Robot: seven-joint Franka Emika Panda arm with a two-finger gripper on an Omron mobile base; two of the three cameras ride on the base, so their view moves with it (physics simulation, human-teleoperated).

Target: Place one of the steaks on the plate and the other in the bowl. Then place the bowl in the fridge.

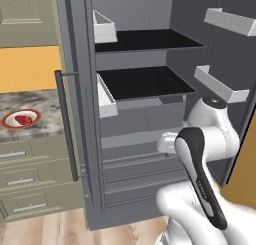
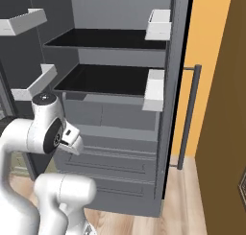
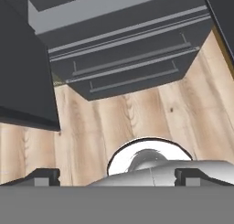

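Note:
The fridge (image 1: 145, 84) stands with both doors swung open; its dark shelves (image 2: 105, 80) show nothing on them. On the counter to its left lies the red-rimmed plate (image 1: 21, 119) with a red steak (image 1: 22, 120) on it. The bowl and the other steak are out of view. My gripper (image 3: 118, 176) is open, its fingertips (image 3: 43, 176) far apart with nothing between them. It points down at the wooden floor in front of the fridge's lower drawers (image 3: 123, 63). My hand (image 1: 167, 141) hangs below the lower shelf, in front of the drawers (image 2: 110, 157).
The left door's bar handle (image 1: 67, 129) and white door bins (image 1: 105, 99) jut out beside the arm. The right door carries bins (image 2: 153, 90) and a handle (image 2: 187, 119). Counter drawers (image 1: 22, 176) lie at the left, a brown panel (image 2: 223, 109) at the right.

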